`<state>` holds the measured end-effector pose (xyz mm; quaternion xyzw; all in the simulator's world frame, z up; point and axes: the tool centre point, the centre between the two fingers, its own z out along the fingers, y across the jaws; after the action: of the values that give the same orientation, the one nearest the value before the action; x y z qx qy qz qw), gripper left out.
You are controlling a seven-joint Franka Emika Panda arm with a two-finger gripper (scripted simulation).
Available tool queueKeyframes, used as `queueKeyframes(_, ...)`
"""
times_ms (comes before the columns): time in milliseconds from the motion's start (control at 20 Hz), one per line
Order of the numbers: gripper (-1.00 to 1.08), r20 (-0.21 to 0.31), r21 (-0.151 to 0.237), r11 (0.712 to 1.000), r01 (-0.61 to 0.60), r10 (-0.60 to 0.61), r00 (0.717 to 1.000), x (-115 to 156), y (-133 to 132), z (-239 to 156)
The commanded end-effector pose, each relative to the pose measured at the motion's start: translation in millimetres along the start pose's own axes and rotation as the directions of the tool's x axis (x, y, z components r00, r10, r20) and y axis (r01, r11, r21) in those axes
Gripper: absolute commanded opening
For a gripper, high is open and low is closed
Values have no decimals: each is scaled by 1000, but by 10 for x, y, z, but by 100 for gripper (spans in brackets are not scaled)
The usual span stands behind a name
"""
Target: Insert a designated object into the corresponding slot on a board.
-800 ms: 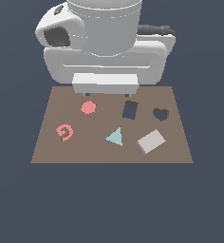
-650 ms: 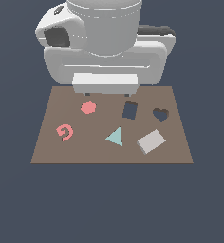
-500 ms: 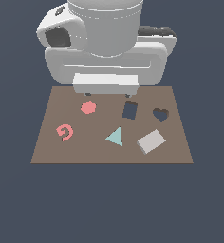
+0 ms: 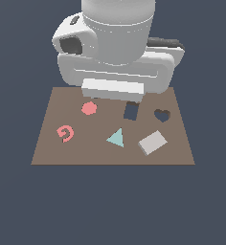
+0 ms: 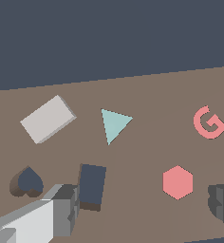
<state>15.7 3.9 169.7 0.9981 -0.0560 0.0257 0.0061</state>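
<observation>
I log the arm's white body shifted toward the exterior view's right against the earlier frames. The gripper [image 4: 111, 99] sits lower over the board [image 4: 48, 153]. Its pale hand bar now reaches down close to the top edge of the slot [image 4: 130, 113] and close above the pink hexagon [image 4: 88, 108]

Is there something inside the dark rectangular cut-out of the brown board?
Nothing: the dark rectangular slot in the brown board is empty. One gripper finger hides one edge. The grey-beige block lies apart.
</observation>
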Motion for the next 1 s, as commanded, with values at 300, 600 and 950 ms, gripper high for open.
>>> queueKeyframes(300,100,9,-4,987,-161,161,987,-9,-250,210)
queueKeyframes(600,100,17,-10,946,-324,325,946,26,-507,430)
queueKeyframes(950,100,26,-19,851,-525,525,850,140,-829,722)
